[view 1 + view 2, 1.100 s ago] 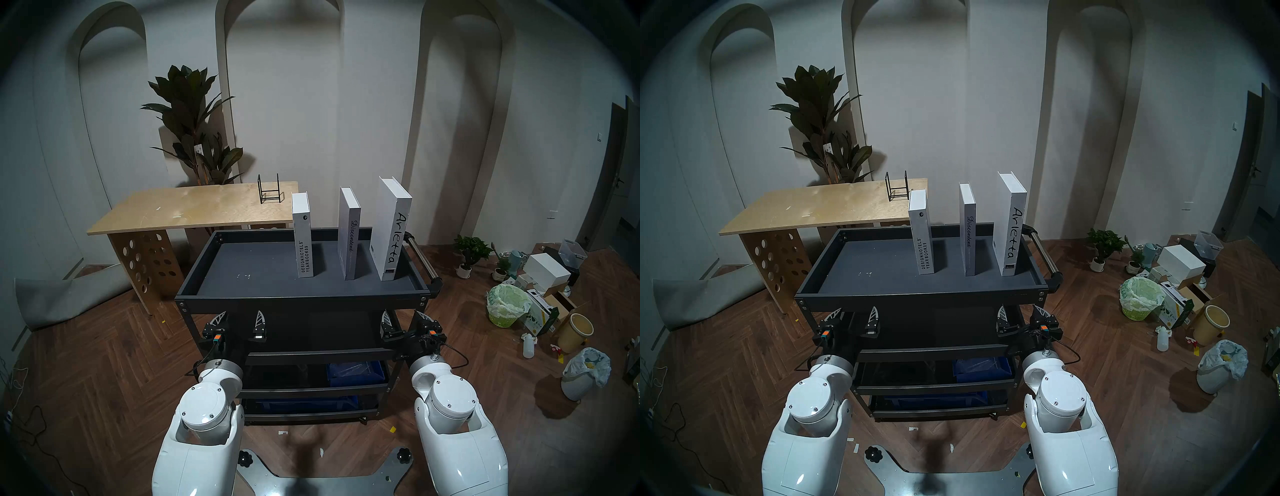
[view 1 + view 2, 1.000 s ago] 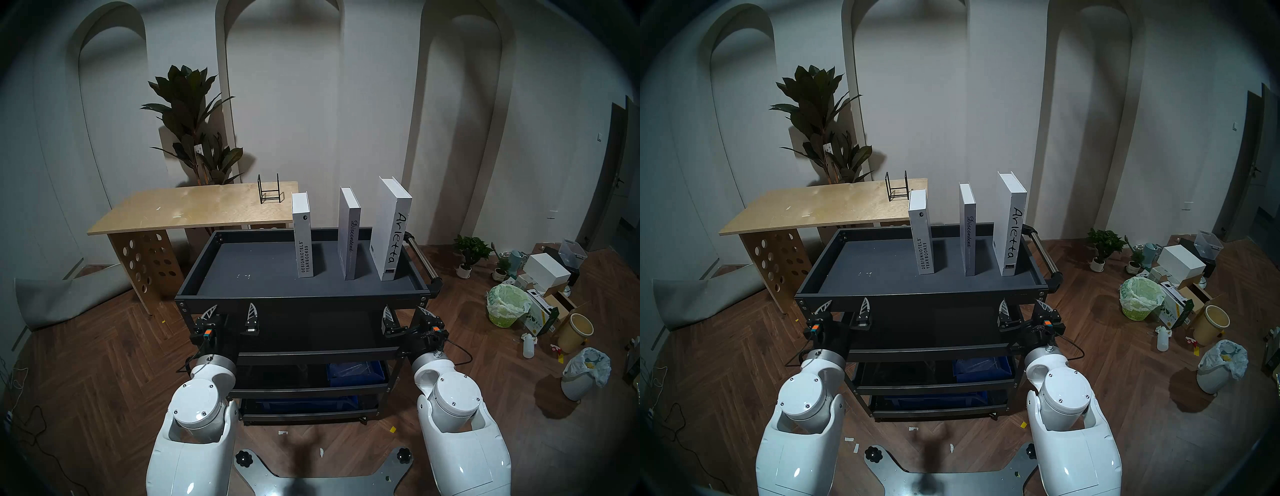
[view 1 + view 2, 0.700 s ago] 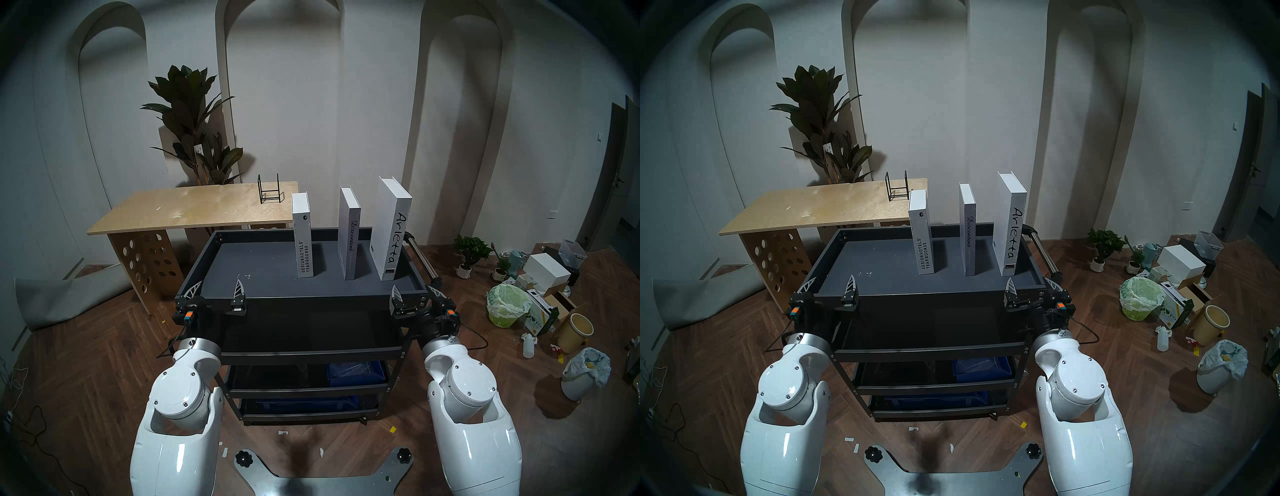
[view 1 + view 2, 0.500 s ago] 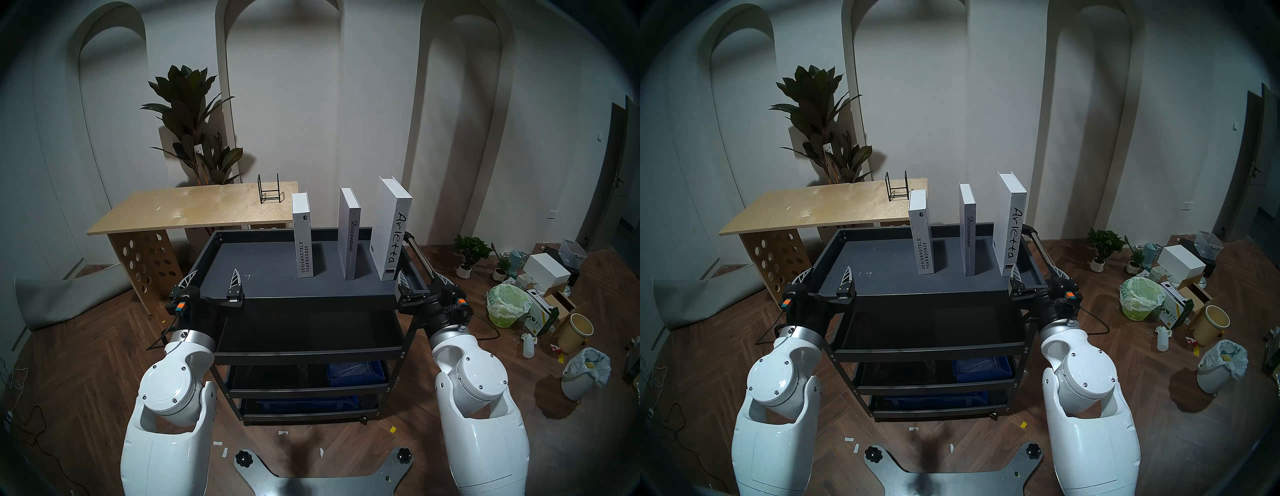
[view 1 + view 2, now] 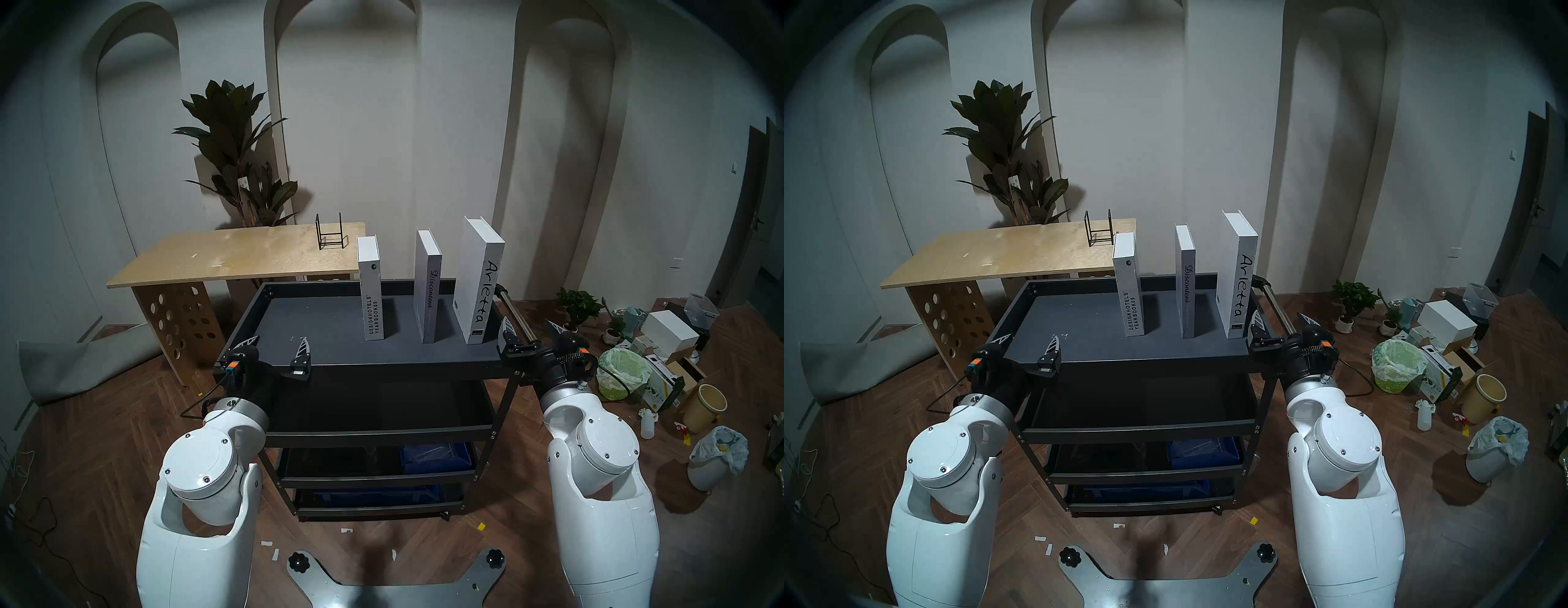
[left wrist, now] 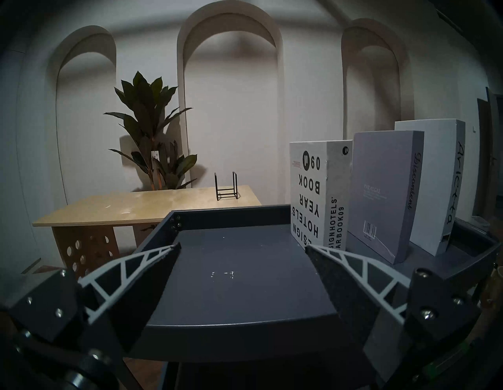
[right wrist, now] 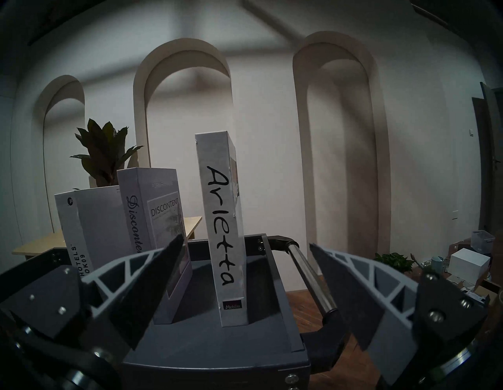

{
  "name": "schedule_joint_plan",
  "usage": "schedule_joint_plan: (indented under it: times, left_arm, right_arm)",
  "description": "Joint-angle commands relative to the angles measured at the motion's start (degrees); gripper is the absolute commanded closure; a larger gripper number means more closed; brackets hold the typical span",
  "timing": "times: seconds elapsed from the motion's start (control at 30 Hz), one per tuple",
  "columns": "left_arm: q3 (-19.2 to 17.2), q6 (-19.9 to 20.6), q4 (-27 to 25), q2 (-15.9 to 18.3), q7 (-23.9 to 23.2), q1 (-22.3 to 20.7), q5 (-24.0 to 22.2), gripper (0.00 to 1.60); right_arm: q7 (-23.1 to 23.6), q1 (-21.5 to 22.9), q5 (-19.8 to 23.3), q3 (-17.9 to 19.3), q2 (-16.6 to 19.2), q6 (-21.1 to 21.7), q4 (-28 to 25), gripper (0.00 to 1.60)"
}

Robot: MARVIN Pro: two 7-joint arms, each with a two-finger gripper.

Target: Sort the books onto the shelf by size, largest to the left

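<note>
Three white books stand upright and apart on the right half of the shelf (image 5: 322, 327), the dark grey top tray of a black cart. From left to right they are the short thick Designhotels Yearbook09 (image 5: 371, 293), the greyish Discontent (image 5: 428, 288) and the tall Arletta (image 5: 481, 284). My left gripper (image 5: 278, 342) hovers open and empty over the tray's front left corner. My right gripper (image 5: 529, 325) is open and empty at the front right corner, just right of Arletta (image 7: 226, 231), straddling the tray's right rim near the handle.
The cart's side handle (image 5: 515, 314) runs along its right end. A plywood table (image 5: 237, 254) with a small black wire rack (image 5: 330, 235) stands behind on the left, in front of a plant (image 5: 237, 148). Bins and boxes (image 5: 670, 335) litter the floor at right.
Both arms have risen from below the tray's front rim to tray level and spread outward. Both grippers stayed open. The books have not moved.
</note>
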Motion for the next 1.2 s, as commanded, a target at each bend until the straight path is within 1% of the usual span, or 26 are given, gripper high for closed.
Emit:
schedule_joint_plan:
  times: [0.0, 0.13, 0.17, 0.23, 0.33, 0.37, 0.43, 0.53, 0.73, 0.77, 0.8, 0.83, 1.1, 1.13, 1.17]
  left_arm:
    - [0.49, -0.33, -0.79, -0.60, 1.21, -1.42, 0.78, 0.00]
    - [0.74, -0.13, -0.63, -0.85, 2.13, -1.35, 1.22, 0.00]
    - [0.81, -0.10, -0.61, -0.99, 2.45, -1.33, 1.38, 0.00]
    - [0.89, -0.05, -0.61, -1.34, 2.92, -1.27, 1.37, 0.00]
    - [0.97, 0.02, -0.58, -1.89, 3.96, -1.17, 1.67, 0.00]
    - [0.98, -0.04, -0.54, -1.94, 4.09, -1.15, 1.72, 0.00]
    - [1.05, -0.06, -0.43, -2.13, 4.54, -1.16, 1.86, 0.00]
    - [1.14, -0.37, -0.19, -2.30, 5.32, -1.20, 2.31, 0.00]
    - [0.66, -0.74, -0.54, -2.51, 6.23, -1.07, 2.40, 0.00]
    - [0.59, -0.79, -0.60, -2.54, 6.38, -1.01, 2.43, 0.00]
    - [0.51, -0.85, -0.66, -2.58, 6.54, -0.95, 2.49, 0.00]
    - [0.45, -0.86, -0.70, -2.63, 6.70, -0.90, 2.53, 0.00]
    - [0.32, -1.26, -0.77, -3.23, 7.77, -0.69, 2.82, 0.00]
    - [0.34, -1.31, -0.75, -3.27, 7.84, -0.69, 2.83, 0.00]
    - [0.37, -1.37, -0.74, -3.31, 7.93, -0.69, 2.88, 0.00]
  right_arm:
    - [0.03, 6.49, -0.57, -1.48, 0.79, -3.79, 2.26, 0.00]
    - [-0.42, 9.43, -0.61, -1.70, 1.15, -4.58, 3.98, 0.00]
    - [-0.73, 8.85, -0.50, -1.65, 1.32, -5.09, 3.43, 0.00]
    - [-1.08, 10.79, -0.46, -1.32, 1.48, -5.42, 4.47, 0.00]
    - [-1.51, 12.47, 0.24, -0.76, 1.64, -5.85, 5.39, 0.00]
    - [-1.58, 12.26, 0.34, -0.68, 1.78, -5.95, 5.23, 0.00]
    - [-1.56, 13.84, 0.74, -0.79, 1.94, -6.32, 6.53, 0.00]
    - [-2.16, 15.66, 0.70, -1.63, 1.95, -6.97, 8.17, 0.00]
    - [-3.08, 18.79, 1.53, -3.02, 1.31, -6.78, 11.40, 0.00]
    - [-3.15, 19.99, 1.58, -3.26, 1.29, -6.70, 12.50, 0.00]
    - [-3.27, 19.82, 1.64, -3.50, 1.29, -6.79, 12.51, 0.00]
    - [-3.37, 20.57, 1.62, -3.70, 1.18, -6.75, 13.18, 0.00]
    - [-3.50, 25.44, 1.89, -5.17, 0.83, -7.56, 18.53, 0.00]
    - [-3.47, 25.13, 1.91, -5.26, 0.80, -7.78, 18.41, 0.00]
    - [-3.50, 26.35, 1.88, -5.43, 0.76, -7.87, 19.65, 0.00]
